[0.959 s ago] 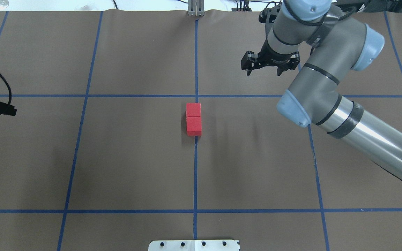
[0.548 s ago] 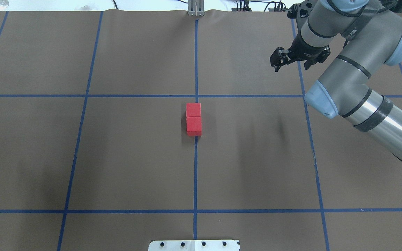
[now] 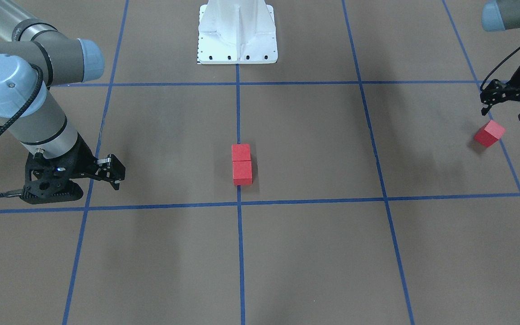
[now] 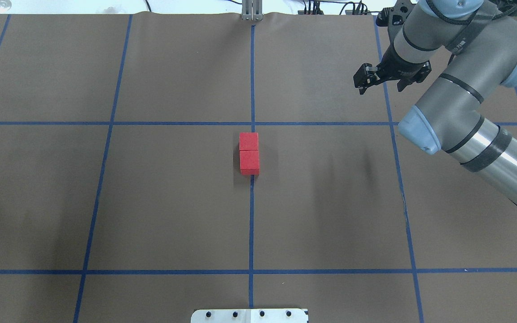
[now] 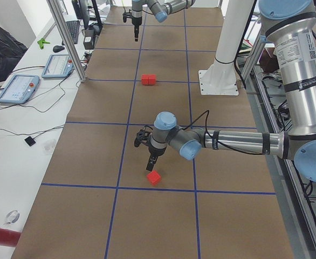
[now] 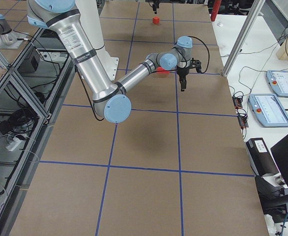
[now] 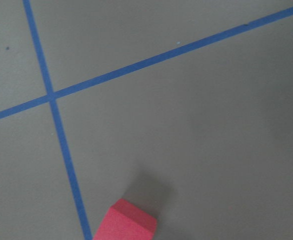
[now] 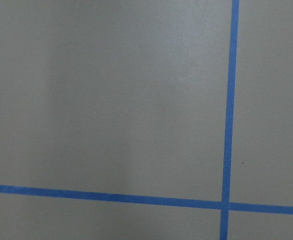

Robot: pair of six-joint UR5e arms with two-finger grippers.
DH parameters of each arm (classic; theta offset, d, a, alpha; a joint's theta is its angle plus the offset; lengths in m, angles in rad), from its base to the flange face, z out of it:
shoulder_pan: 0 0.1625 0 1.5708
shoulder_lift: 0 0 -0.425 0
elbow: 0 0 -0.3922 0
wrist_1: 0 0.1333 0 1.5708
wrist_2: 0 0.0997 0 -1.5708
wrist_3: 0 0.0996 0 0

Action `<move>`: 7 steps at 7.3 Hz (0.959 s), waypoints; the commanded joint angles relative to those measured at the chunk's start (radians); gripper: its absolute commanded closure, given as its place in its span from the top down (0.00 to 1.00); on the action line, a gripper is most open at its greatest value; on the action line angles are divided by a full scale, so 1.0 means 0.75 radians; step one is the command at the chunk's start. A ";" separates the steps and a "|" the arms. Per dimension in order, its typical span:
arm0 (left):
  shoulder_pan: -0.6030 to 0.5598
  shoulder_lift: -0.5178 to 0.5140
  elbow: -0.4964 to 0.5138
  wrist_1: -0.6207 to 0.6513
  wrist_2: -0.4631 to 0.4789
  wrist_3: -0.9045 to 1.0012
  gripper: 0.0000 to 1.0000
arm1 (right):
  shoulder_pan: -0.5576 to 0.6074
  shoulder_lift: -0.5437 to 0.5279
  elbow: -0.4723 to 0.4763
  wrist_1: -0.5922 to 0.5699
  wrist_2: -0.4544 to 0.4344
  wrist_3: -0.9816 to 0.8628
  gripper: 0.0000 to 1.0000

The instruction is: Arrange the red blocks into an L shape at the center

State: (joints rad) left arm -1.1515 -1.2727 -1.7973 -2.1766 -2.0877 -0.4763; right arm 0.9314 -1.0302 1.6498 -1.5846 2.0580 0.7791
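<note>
While two blocks (image 4: 249, 153) sat touching, one behind the other on the middle line (image 4: 251, 224), the third block (image 3: 489, 133) lay alone far off on my left side of the counter (image 4: 173, 211), turned askew to the grid. I judged the straight leg of the L done and the foot yet to be fetched.

My left pincer (image 3: 503, 113) hung just above and beside that stray block, jaws spread wide with nothing between them; its wrist camera caught only the block's top at the bottom edge. My right pincer (image 4: 384, 85) stood well apart near a far grid line, jaws likewise parted and empty.

I reckoned the next move called for shifting the left pincer squarely over the block, turning it to match the block's faces, lowering and closing, then carrying it to the centre and setting it flush beside one end block.

I saw no container anywhere.
</note>
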 commanded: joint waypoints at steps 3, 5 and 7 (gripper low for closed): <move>-0.025 0.022 0.146 -0.282 0.012 -0.861 1.00 | -0.002 0.007 0.005 0.000 0.001 0.006 0.99; -0.019 -0.019 0.189 -0.286 0.037 -1.027 1.00 | -0.002 0.009 0.005 0.000 -0.005 0.002 0.99; -0.015 -0.050 0.263 -0.291 0.098 -1.059 1.00 | -0.002 0.015 0.009 0.000 -0.007 0.008 0.99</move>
State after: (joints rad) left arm -1.1649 -1.2973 -1.6319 -2.3921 -2.0320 -1.2518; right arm 0.9296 -1.0216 1.6545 -1.5846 2.0535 0.7818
